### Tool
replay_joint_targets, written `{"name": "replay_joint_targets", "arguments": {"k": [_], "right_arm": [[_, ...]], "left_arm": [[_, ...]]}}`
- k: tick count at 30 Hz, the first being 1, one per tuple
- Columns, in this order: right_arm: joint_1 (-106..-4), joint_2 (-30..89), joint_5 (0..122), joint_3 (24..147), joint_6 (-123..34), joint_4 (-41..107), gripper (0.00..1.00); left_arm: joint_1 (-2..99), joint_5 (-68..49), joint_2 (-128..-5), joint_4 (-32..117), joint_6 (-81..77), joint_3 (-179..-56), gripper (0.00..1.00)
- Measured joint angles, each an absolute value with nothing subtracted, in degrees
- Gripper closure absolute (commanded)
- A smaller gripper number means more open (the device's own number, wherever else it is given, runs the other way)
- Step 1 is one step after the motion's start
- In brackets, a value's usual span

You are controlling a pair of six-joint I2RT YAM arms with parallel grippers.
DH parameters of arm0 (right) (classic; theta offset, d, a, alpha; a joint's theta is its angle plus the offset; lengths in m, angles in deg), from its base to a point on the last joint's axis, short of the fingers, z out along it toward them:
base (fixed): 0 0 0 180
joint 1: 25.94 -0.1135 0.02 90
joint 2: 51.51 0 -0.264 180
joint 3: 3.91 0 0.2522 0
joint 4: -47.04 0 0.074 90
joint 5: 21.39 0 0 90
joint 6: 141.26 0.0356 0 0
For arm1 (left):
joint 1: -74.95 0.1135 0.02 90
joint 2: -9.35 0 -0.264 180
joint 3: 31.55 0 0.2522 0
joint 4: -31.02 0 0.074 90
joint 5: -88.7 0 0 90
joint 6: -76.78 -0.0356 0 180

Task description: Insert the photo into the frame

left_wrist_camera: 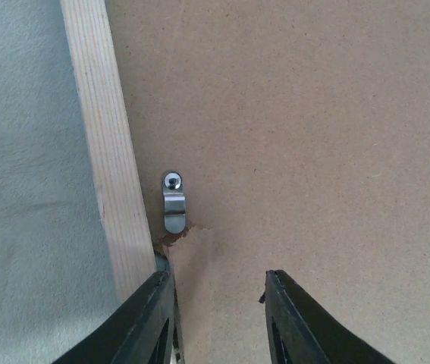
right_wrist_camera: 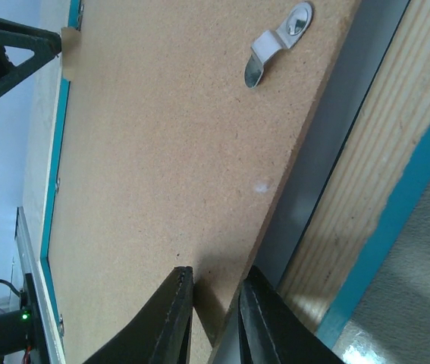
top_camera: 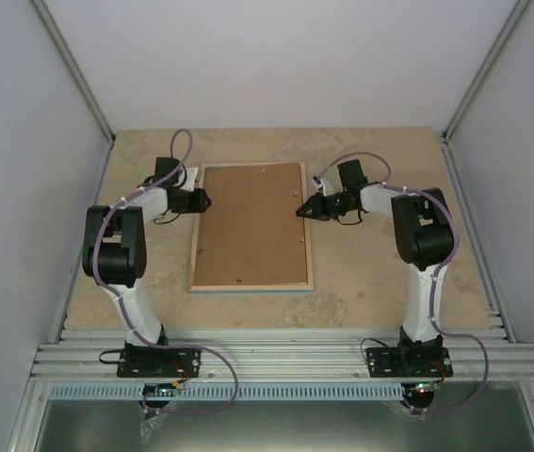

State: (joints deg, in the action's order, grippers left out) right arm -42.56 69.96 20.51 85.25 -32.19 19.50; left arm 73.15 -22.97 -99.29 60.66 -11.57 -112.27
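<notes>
Right gripper: jaws narrow, at the right edge of the flat brown fibreboard backing board, which is tilted up slightly off the grey pane. Left gripper: jaws moderately open, holding nothing, at the board's left edge near a small metal clip. The board sits in the thin rectangular light-wood, blue-fronted frame, which lies face down in the middle of the beige table.

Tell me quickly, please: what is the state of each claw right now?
Left claw: open, holding nothing, over the backing board.
Right claw: part open at the edge of the backing board.
</notes>
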Motion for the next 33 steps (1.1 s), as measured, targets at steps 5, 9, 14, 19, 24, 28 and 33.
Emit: {"name": "replay_joint_targets", "arguments": {"k": [5, 9, 14, 19, 24, 28, 33], "right_arm": [[-42.54, 70.03, 20.44, 85.27, -32.17, 19.5, 0.81], [-42.5, 70.05, 20.42, 85.29, -32.15, 19.5, 0.81], [-42.17, 70.05, 20.42, 85.29, -32.11, 19.5, 0.81], [-41.76, 70.05, 20.44, 85.27, -32.02, 19.5, 0.81], [-41.47, 70.05, 20.47, 85.27, -32.0, 19.5, 0.81], [-41.21, 70.05, 20.55, 85.27, -31.97, 19.48, 0.81], [-41.12, 70.05, 20.62, 85.27, -31.95, 19.5, 0.81]], "left_arm": [[72.75, -22.22, -99.73, 60.94, -12.03, -112.88, 0.74], [72.53, -21.04, -99.95, 61.23, -12.43, -113.19, 0.86], [71.94, -19.12, -99.95, 61.1, -13.98, -113.19, 0.94], [71.07, -17.87, -99.95, 61.08, -15.11, -113.3, 0.97], [70.2, -16.82, -99.95, 61.05, -16.23, -113.52, 0.97], [69.34, -15.8, -99.95, 60.9, -16.49, -113.73, 0.97], [69.06, -15.34, -99.95, 60.86, -16.73, -113.82, 0.99]]}}
